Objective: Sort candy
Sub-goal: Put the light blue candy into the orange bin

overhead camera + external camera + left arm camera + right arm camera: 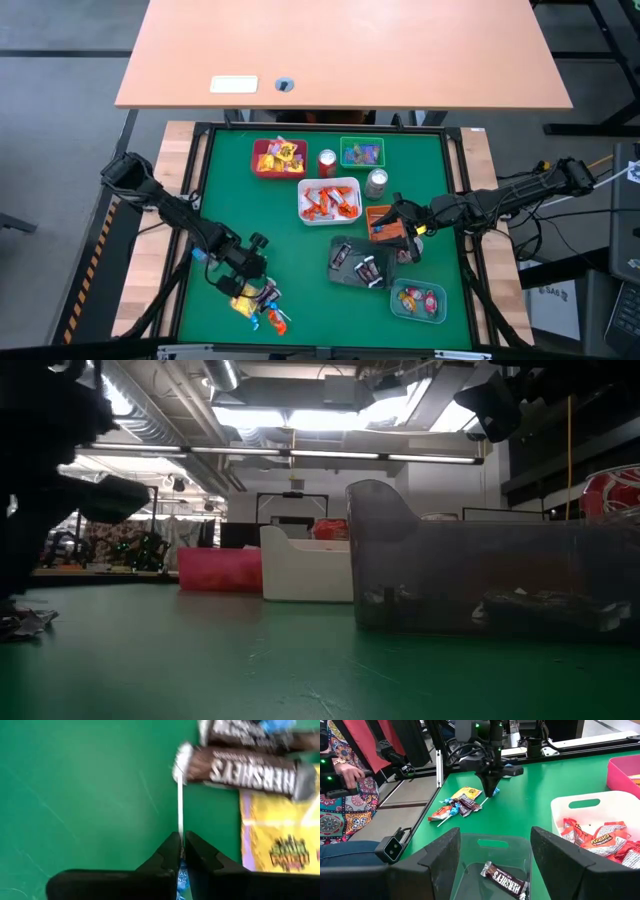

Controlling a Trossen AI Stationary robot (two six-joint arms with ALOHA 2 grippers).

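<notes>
A loose pile of candy [258,303] lies on the green mat near the table's near-left corner: dark Hershey's bars [245,770], a yellow packet [280,840], orange and blue pieces. My left gripper [250,268] stands at the pile's far edge, pointing down, shut on a blue-wrapped lollipop [181,880]. My right gripper [495,845] hangs open above the grey tray [495,845], which holds a Hershey's bar [505,880]. It touches nothing. My left gripper pinches the lollipop between its two fingers, where the blue-wrapped head [181,880] meets the white stick [180,805]. The fingers come from above, pointing down. The stick runs out past the fingertips toward the Hershey's bars. Whether it is lifted clear, I cannot tell.
Trays on the mat: red [278,157] and green [361,152] at the far side, white [328,200] with orange sweets, orange [380,220], grey [358,262], pale green [418,300]. Three soda cans [327,162] [376,183] stand between them. A person's hand [350,772] shows beyond the table.
</notes>
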